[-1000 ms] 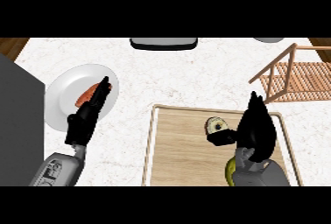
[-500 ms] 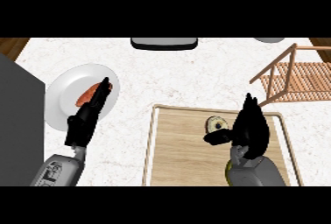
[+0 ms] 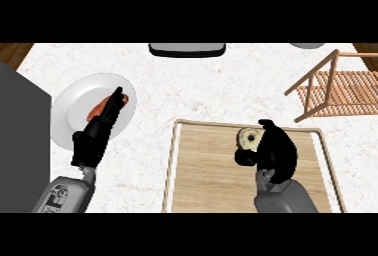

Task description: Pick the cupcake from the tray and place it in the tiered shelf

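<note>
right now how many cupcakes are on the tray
1. The cupcake sits near the tray's far edge, partly behind the right robot hand; another could be hidden beneath it.

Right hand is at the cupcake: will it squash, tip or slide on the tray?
Probably light: the cupcake looks small beside the right hand. Its pale top likely squashes if pinched. Sitting flat on the tray, it seems likelier to slide than roll.

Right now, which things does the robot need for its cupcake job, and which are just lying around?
For the job: cupcake, tray, tiered shelf, right hand.

Just lying about: white plate, reddish food on it, dark dish at the counter's back edge, left hand over the plate.
</note>
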`<state>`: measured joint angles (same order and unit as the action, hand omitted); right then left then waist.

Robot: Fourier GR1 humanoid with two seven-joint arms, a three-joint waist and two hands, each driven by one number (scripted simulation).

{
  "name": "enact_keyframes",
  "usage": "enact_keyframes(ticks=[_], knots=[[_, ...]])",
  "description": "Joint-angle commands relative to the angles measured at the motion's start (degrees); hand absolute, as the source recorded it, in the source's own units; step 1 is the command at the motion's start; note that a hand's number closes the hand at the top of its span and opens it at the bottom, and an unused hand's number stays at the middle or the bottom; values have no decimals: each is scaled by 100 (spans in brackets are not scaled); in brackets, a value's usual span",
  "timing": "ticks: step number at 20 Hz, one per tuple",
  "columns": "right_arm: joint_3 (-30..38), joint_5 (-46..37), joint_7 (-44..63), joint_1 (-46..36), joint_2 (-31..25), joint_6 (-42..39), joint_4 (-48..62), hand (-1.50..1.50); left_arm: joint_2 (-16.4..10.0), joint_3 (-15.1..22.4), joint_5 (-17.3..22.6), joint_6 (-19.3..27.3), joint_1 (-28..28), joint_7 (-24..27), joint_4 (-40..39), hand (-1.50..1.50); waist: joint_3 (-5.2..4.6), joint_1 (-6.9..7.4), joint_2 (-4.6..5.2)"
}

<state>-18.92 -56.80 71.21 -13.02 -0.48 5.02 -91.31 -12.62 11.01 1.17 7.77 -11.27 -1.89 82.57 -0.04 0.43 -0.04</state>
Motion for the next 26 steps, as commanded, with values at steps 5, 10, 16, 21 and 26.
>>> enact_keyframes(ticks=[5,10,16,21,26], knots=[[-218,-252,1306,-397,44,-197,288,150,185,43,-224,125,127,166,-158,0,1,-17,2],[-499,-365,1376,-364,44,209,318,150,-107,-298,104,-295,-190,-123,-40,0,2,-4,0],[-847,875,-1865,895,-867,-789,-1254,150,92,-177,-116,-68,-17,-141,95,0,16,-149,-56],[-1098,1752,-3580,1788,-1775,-801,-2562,150,-87,-439,7,-171,62,33,-81,0,15,-240,-48],[-100,2951,-4143,2424,-1863,-480,-4044,150,6,-409,-82,-142,101,285,-293,0,13,-283,-20]])
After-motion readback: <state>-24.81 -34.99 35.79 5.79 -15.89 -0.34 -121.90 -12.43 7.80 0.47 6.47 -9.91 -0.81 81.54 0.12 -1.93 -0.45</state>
